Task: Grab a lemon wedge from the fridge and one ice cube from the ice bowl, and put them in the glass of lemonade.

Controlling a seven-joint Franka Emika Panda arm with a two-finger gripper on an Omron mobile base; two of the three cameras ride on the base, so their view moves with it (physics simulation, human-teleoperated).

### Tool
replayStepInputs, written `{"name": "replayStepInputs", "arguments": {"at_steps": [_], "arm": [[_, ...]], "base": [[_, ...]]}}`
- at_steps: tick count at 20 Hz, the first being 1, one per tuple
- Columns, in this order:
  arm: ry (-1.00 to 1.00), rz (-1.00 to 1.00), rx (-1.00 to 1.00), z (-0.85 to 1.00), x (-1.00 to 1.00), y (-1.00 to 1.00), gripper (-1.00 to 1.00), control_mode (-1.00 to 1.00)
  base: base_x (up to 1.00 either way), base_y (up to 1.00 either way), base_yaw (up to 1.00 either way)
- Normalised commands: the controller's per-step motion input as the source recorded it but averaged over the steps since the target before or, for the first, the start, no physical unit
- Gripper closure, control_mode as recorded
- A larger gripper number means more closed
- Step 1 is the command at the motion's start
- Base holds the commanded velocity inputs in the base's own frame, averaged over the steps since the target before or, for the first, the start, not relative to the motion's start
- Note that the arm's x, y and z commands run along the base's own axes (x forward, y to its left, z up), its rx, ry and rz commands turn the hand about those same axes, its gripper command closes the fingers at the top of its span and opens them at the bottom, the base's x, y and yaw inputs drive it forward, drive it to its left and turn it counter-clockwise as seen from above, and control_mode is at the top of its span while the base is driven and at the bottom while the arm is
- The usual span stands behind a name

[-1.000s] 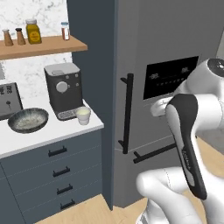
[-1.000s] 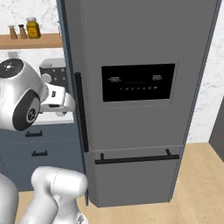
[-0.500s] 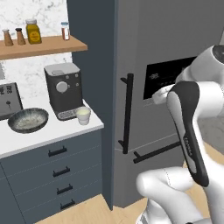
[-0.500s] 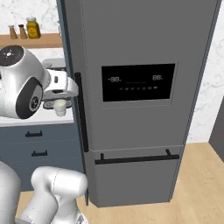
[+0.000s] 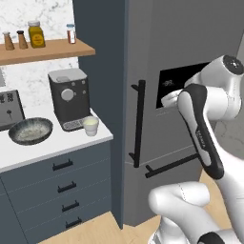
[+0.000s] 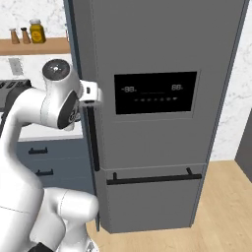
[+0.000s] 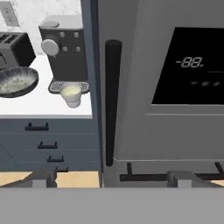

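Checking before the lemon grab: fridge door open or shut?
Shut. The fridge door sits flush, no shelves showing; its vertical handle is untouched.

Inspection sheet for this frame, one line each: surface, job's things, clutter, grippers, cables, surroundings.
Surface: white counter left of the fridge, over dark drawer cabinets.
Job's things: fridge shut, both doors closed; vertical handle untouched. Ice bowl on the counter before the toaster. Glass of lemonade stands at the coffee machine. Lemon wedge: nothing seen.
Clutter: shelf holding bottles and jars.
Grippers: gripper open, empty, facing the fridge's vertical handle, apart from it.
Cables: nothing seen.
Surroundings: marble-look wall, wooden floor.
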Motion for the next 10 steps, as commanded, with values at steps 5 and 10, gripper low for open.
{"name": "replayStepInputs", "arguments": {"at_steps": [5, 10], "arm": [[0.03, -0.02, 0.0, -0.21, 0.98, 0.56, -1.0, -1.0], [0.13, -0.04, -0.03, -0.1, 0.54, 0.21, -1.0, -1.0]], "base": [[0.0, 0.0, 0.0], [0.0, 0.0, 0.0]]}}
